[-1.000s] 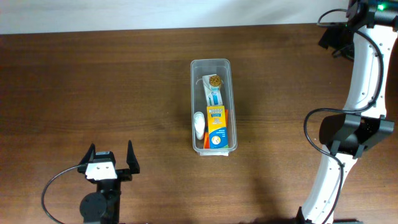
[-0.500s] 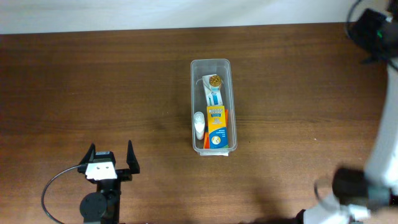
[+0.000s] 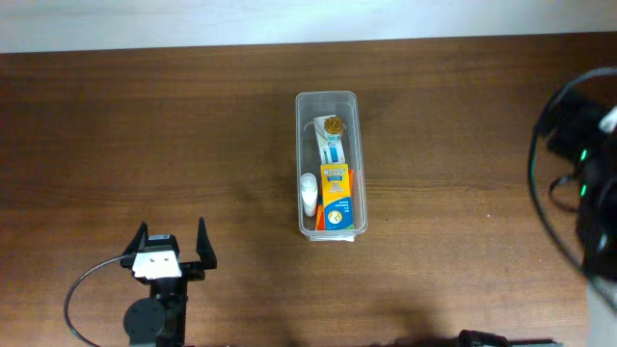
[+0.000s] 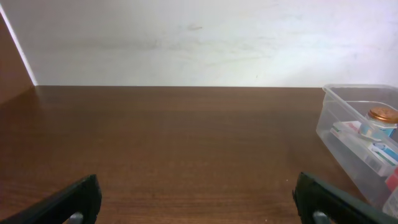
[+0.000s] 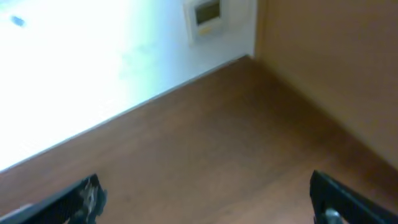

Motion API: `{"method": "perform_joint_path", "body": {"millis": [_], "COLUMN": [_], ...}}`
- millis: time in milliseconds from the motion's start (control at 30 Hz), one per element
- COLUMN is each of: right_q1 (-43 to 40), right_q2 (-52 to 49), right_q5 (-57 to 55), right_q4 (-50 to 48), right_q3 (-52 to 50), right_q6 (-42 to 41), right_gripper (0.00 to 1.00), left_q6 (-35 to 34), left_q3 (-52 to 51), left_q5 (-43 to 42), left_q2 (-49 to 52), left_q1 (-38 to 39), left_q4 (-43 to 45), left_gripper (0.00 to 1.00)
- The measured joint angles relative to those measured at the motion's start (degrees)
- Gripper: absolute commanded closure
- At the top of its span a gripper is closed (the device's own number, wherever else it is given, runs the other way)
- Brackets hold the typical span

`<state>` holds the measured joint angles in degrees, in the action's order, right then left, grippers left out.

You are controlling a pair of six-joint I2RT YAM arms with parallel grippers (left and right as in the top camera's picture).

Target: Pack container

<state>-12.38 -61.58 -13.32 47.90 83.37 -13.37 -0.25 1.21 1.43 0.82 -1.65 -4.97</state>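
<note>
The container (image 3: 326, 94), a long clear plastic bin, lies at the table's middle. Inside it are a yellow box (image 3: 335, 198) on an orange one, a white tube (image 3: 308, 193) and a blue-and-white pack with a gold cap (image 3: 332, 125). My left gripper (image 3: 172, 229) stands open near the front left, far from the bin and holding nothing. In the left wrist view the container (image 4: 348, 134) is at the right edge, beyond the open left gripper (image 4: 198, 193). The right arm (image 3: 588, 164) is a blur at the right edge. My right gripper (image 5: 205, 186) is open over bare wood.
A white wall runs along the table's back edge (image 4: 186, 86). In the right wrist view a wall plate (image 5: 207, 12) hangs above the table's far corner, beside a brown side panel (image 5: 323, 56).
The right arm has swung from the back right corner toward the front along the right edge, and is blurred now. The left arm and the container have stayed put.
</note>
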Motion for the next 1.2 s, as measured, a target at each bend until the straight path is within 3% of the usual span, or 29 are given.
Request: {"method": "perform_joint_path", "body": {"millis": [300,633,1200], "right_q1": [2.12,10.29,12.59], "right_q2": [25.09,41.53,53.18], "right_q5": [3.02,3.82,6.4], "right_q4": [-24.35,-48.06,-51.63], "right_q3": [-29.14,-57.68,-71.6], "right_q6": [0.52,8.52,11.04], "right_gripper": [0.01,0.01,0.01], "left_q6": [0.0,0.0,0.0], "left_q3": [0.0,-0.04,-0.04], "left_q5": [0.0,0.0,0.0], "left_q2": [-0.02,-0.02,-0.02], "left_q1": [0.0,0.0,0.0], "left_q4": [0.0,0.02,0.02], "left_gripper": [0.01,0.01,0.01]}}
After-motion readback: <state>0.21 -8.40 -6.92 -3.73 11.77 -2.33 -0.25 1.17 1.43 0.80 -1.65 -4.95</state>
